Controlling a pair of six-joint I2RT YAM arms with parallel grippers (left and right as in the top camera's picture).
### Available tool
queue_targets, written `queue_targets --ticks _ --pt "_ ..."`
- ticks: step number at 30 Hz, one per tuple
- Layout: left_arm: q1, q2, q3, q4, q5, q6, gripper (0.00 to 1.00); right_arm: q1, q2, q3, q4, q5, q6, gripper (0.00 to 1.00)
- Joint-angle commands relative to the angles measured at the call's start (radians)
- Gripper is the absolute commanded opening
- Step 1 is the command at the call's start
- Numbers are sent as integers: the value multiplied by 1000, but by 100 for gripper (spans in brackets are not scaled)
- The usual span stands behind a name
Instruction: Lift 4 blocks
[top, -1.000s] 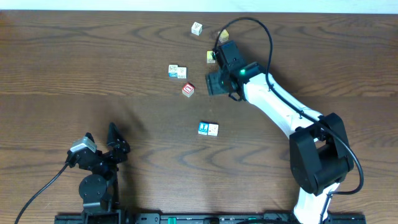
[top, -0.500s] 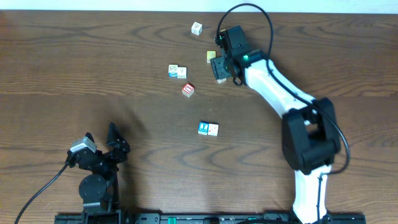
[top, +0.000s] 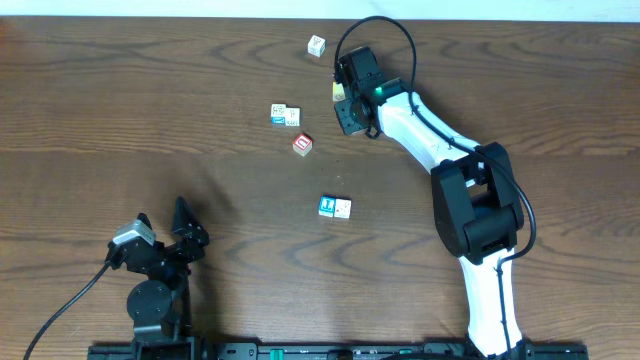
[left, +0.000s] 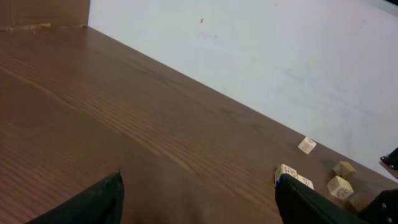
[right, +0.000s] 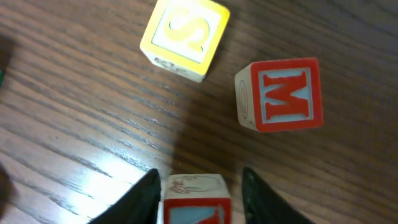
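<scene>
- The table (top: 100, 100) is dark wood grain. Seen from overhead, 12 o'clock is its far edge.
- My right arm (top: 440, 150) rises from the 5 o'clock edge and reaches up toward 12 o'clock.
- My left arm (top: 150, 300) sits folded at the 7 o'clock edge, well apart from every block.
- My left gripper (left: 199, 180) is spread wide, with only bare wood between its 2 fingers.
- My right gripper (right: 199, 177) has narrowed around the red-framed block (right: 195, 208). 1 finger (right: 140, 199) looks pressed to its side and the other shows a thin gap. I cannot tell whether the block is clamped, or whether it is off the wood.
- The red M block (right: 280, 94) lies at 1 o'clock of the red-framed block, near it but apart.
- The yellow S block (right: 185, 37) lies at 12 o'clock of the red-framed block, farther off.
- The red U block (top: 303, 144) sits alone near the table's middle, with my right gripper at its 2 o'clock.
- The blue block (top: 327, 206) is at 5 o'clock of the red U block, and a pale block (top: 343, 208) touches it at its 3 o'clock.
- 2 more pale blocks (top: 285, 115) sit side by side at 11 o'clock of the red U block.
- The lone white block (top: 316, 45) is near the far edge, at 12 o'clock of the red U block.
</scene>
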Motion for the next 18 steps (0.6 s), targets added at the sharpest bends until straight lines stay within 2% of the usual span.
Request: queue_targets --ticks 1,6,18 --pt "-4 -5 -21 -37 -10 -8 78 3 -5 24 -8 1 10 33" --pt "-4 -5 -21 -37 -9 -8 79 6 -5 24 -39 19 39 21" --pt "-4 -5 -21 -37 -10 -8 79 13 -110 31 -115 50 88 21"
